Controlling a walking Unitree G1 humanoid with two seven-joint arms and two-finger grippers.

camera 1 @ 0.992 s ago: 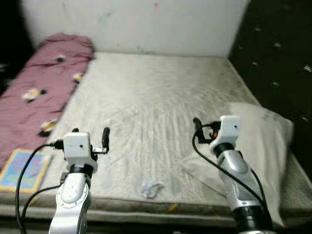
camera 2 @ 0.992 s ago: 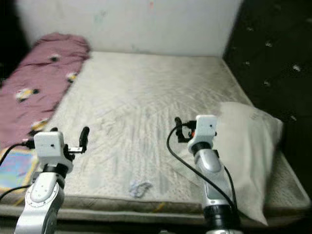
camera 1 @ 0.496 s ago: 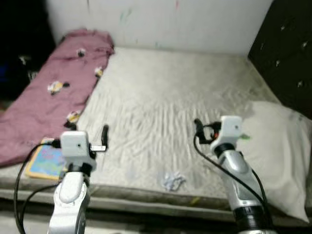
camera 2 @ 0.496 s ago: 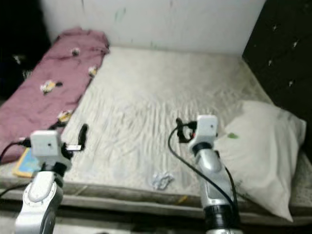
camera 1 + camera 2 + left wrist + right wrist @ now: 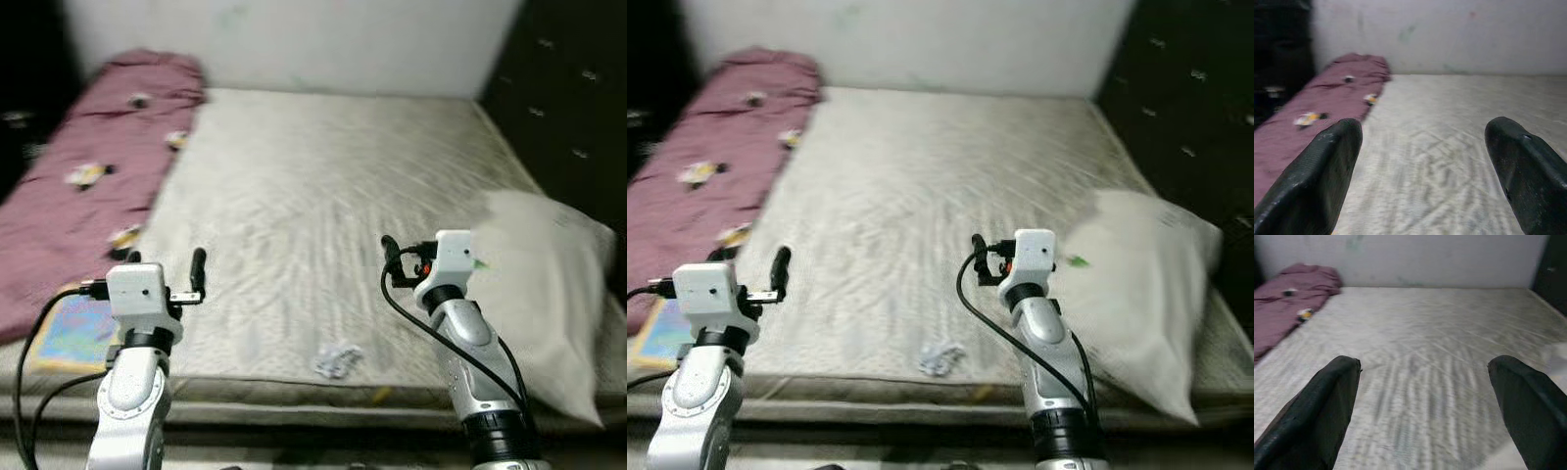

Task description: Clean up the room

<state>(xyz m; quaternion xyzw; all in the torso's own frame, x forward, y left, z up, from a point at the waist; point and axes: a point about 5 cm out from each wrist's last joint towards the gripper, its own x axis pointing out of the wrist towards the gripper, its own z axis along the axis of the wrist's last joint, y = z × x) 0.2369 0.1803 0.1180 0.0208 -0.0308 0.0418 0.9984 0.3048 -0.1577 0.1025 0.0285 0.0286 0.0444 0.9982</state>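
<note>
Both grippers hover over the mattress point(image 5: 323, 186)
Left gripper point(image 5: 1425, 161) and right gripper point(image 5: 1425, 396) fingers spread apart; crumpled paper point(image 5: 337, 361) near the front edge.

A bare, pale quilted mattress point(image 5: 323, 176) stretches ahead of my left gripper point(image 5: 1422, 129) and right gripper point(image 5: 1425, 366). Beyond it stands a white wall point(image 5: 323, 39). A dark tufted panel point(image 5: 573, 98) rises past my right gripper.

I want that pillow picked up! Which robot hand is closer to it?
Right. The right gripper hovers just beside the pillow; the left gripper is far across the bed, near the pink blanket.
</note>
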